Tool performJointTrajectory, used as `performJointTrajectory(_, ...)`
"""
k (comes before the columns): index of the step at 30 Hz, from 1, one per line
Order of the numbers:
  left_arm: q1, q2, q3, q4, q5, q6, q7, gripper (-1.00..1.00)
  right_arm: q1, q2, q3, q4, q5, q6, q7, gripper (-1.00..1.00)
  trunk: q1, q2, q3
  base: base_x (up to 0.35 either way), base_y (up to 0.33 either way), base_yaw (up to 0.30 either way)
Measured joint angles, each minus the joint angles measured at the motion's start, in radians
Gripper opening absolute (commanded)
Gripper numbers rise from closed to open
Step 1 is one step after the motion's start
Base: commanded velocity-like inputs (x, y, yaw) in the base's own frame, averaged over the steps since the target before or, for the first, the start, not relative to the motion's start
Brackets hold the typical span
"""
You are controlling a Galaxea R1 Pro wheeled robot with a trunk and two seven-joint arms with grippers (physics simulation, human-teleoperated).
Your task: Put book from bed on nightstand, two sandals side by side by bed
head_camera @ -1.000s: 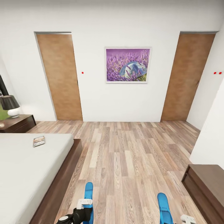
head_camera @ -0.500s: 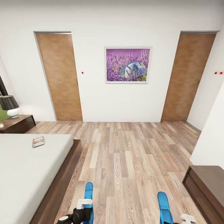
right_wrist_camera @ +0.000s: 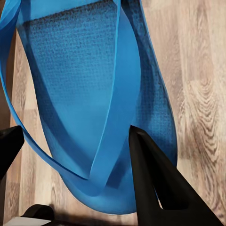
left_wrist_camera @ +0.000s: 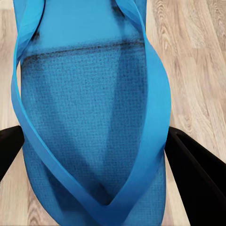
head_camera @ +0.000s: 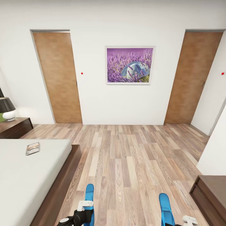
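Observation:
The book (head_camera: 32,148) lies on the pale grey bed (head_camera: 28,182) at the left, near its far corner. Beyond the bed stands the dark nightstand (head_camera: 14,127). My left gripper (head_camera: 82,209) is at the bottom edge of the head view, shut on one blue sandal (head_camera: 89,194). In the left wrist view that sandal (left_wrist_camera: 89,108) sits between the black fingers (left_wrist_camera: 197,174) of the left gripper (left_wrist_camera: 96,146). My right gripper (head_camera: 185,219) is shut on the other sandal (head_camera: 164,205). In the right wrist view, the fingers (right_wrist_camera: 155,183) of the right gripper (right_wrist_camera: 75,132) clamp this second sandal (right_wrist_camera: 89,80) above the wood floor.
A black-shaded lamp (head_camera: 6,108) stands on the nightstand. Two closed wooden doors (head_camera: 58,77) (head_camera: 190,78) and a purple painting (head_camera: 129,65) are on the far wall. A low dark cabinet (head_camera: 210,194) sits at the right, under a white wall corner. Wood-plank floor (head_camera: 125,157) stretches ahead.
The whole view has shifted: the far wall looms closer, and the bed, book and nightstand have slid left and down. Both sandals stay in the grippers.

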Motion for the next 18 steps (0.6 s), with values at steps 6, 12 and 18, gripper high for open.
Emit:
performJointTrajectory(6, 0.0, 0.0, 0.0, 0.0, 0.0, 0.0, 0.0, -1.0, 0.0, 0.0, 0.0, 0.001, -0.001, 0.0, 0.001, -1.0, 0.0, 0.0, -0.001, 0.029, 0.0, 0.0)
performJointTrajectory(12, 0.0, 0.0, 0.0, 0.0, 0.0, 0.0, 0.0, -1.0, 0.0, 0.0, 0.0, 0.0, -0.001, 0.0, 0.001, -1.0, 0.0, 0.0, -0.009, 0.001, 0.0, 0.0)
performJointTrajectory(18, 0.0, 0.0, 0.0, 0.0, 0.0, 0.0, 0.0, -1.0, 0.0, 0.0, 0.0, 0.0, -0.001, 0.0, 0.003, -1.0, 0.0, 0.0, -0.018, 0.0, 0.0, 0.0)
